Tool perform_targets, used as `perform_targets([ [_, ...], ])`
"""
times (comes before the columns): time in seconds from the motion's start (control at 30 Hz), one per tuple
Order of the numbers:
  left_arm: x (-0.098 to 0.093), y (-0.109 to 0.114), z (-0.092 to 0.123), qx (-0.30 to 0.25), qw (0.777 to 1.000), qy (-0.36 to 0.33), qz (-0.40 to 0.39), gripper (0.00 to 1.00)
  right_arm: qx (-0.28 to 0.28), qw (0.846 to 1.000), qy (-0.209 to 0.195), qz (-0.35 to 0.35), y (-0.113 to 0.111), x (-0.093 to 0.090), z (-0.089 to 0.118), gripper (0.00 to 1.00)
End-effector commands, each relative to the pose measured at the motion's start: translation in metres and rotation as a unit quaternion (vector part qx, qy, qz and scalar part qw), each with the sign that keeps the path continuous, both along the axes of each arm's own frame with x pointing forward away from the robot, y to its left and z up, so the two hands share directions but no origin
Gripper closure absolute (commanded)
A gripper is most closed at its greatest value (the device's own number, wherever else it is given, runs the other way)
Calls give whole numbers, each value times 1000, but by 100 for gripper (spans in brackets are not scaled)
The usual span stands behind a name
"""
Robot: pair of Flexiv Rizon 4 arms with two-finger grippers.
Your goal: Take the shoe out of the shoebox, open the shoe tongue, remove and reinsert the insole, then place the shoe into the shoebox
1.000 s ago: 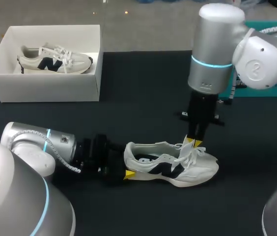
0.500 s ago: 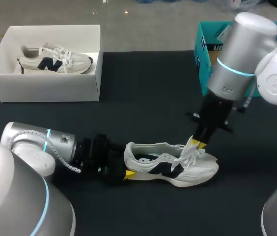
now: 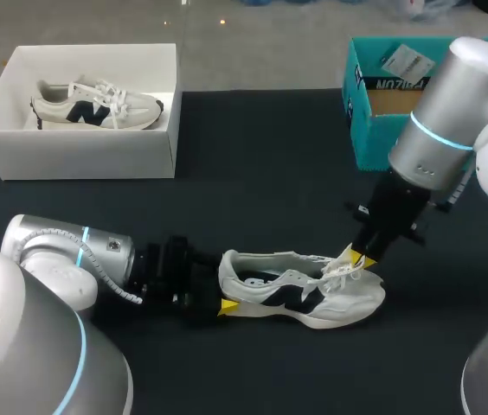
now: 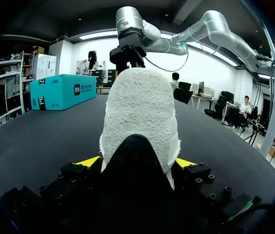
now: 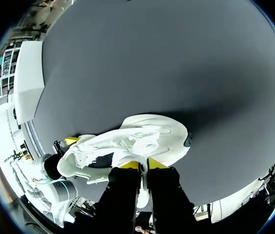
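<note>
Shoe: a white sneaker (image 3: 300,294) with a dark side mark lies out of the box, on its sole on the near part of the table (image 3: 253,181), toe toward my right and heel toward my left arm.
Left claw: the left claw (image 4: 137,163) comes in low along the table. One yellow tip sits on each side of the heel, and both press against it, so it is clamped on the shoe.
Right claw: the right claw (image 3: 354,257) slants down from the right onto the laced front of the shoe. Its fingers are nearly together and pinch the white tongue-and-lace part. The right wrist view shows white material caught between them.
Shoebox: a white, lidless shoebox (image 3: 80,147) stands at the far left of the table, well apart from the held shoe.
Second sneaker: a matching sneaker (image 3: 97,104) lies inside the shoebox, against its back wall.
Teal box: a teal box (image 3: 369,130) stands at the far right of the table, behind the right arm.
</note>
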State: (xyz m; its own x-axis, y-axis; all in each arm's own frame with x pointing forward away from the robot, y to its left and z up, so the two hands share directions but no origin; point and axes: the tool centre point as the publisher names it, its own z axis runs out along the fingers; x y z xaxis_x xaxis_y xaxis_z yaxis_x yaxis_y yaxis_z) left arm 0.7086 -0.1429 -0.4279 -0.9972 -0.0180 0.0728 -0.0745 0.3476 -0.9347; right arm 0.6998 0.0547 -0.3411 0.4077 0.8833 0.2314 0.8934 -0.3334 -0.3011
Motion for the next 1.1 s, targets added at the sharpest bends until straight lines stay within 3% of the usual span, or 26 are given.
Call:
perform_targets([
  [0.03,-1,2,-2,1,1000,0,1,100,18,1000,-9,-9,-7,-4,-3,63],
  [0.17,-1,2,-2,1,1000,0,1,100,16,1000,-7,-14,-9,-4,-4,51],
  [0.8,-1,2,-2,1,1000,0,1,100,-9,999,9,-37,-34,-16,-15,50],
  [0.97,-1,2,-2,1,1000,0,1,100,-19,999,2,-46,-36,-16,-10,43],
  [1.1,-1,2,-2,1,1000,0,1,100,-27,998,-14,-60,-42,-13,3,28],
])
